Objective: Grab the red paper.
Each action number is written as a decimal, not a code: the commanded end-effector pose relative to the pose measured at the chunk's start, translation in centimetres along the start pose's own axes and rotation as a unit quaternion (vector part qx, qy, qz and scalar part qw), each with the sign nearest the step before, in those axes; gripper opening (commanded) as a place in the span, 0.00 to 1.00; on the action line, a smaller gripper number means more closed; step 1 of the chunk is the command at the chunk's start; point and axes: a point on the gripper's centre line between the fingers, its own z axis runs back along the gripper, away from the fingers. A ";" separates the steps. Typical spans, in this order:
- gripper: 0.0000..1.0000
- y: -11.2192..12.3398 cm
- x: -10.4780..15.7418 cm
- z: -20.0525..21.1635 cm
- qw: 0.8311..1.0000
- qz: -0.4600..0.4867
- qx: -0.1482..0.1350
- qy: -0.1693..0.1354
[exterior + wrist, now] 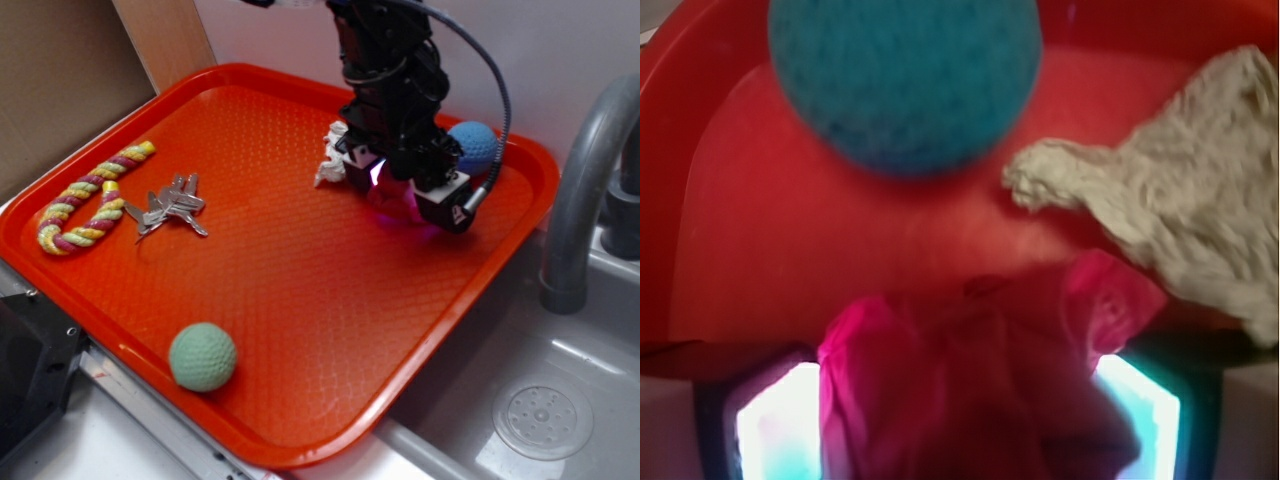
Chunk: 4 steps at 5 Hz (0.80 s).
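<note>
Grasping is the step in hand: the gripper (960, 420) has its jaws on either side of the red paper (980, 380), apparently holding it, so lifting clear of the tray (300, 300) comes next.

Dark red crumpled paper wad (980, 385): creased, irregular, roughly ball-shaped, folds and facets showing; reads magenta-pink under light in wrist view. Sits between two lit claw pads (780, 425), filling gap, sides touching or nearly touching both pads. In exterior view mostly hidden under black claw (405, 195); only small pinkish-red patch (395, 203) shows low at claw tips. Location: far right part of orange-red plastic tray (300, 290), resting on tray floor, near back rim. Lift off floor: cannot tell.
</note>
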 end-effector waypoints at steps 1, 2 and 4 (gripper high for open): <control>0.00 -0.6 -0.9 0.8 0.999 -0.013 0.027 -0.014; 0.00 -0.1 -1.3 2.0 0.999 -0.013 0.033 -0.015; 0.00 4.9 -4.0 11.5 0.997 0.049 0.049 -0.021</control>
